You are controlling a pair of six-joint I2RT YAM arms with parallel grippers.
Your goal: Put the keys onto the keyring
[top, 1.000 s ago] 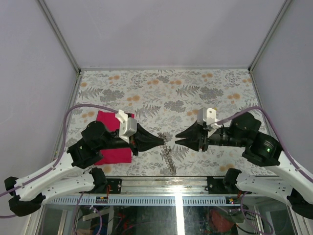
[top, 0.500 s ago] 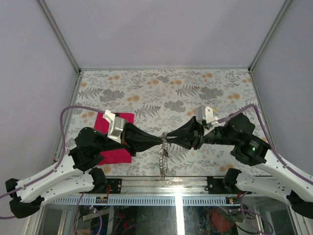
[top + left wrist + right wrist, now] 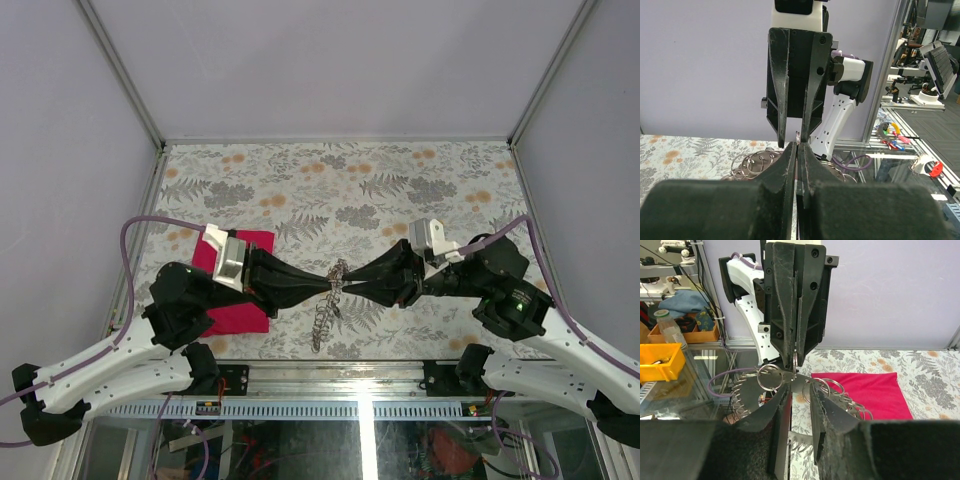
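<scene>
Hanging above the middle of the tabletop, the keyring [image 3: 322, 322] is pinched by the left fingers [image 3: 786, 167]. The right fingers [image 3: 777, 412] stand narrowly parted at its rings, grip unclear.

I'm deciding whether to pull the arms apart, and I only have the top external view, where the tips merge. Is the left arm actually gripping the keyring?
Observer: Yes. In the left wrist view the left fingers are shut, with a thin ring edge of the keyring pinched at their tips.
Operator: And the right?
Observer: Its wrist view shows the right fingers apart, rings crowded at their tips; I cannot tell whether one is pinched.
Operator: Fine chain links?
Observer: No, linked wire rings, seen up close.
</scene>
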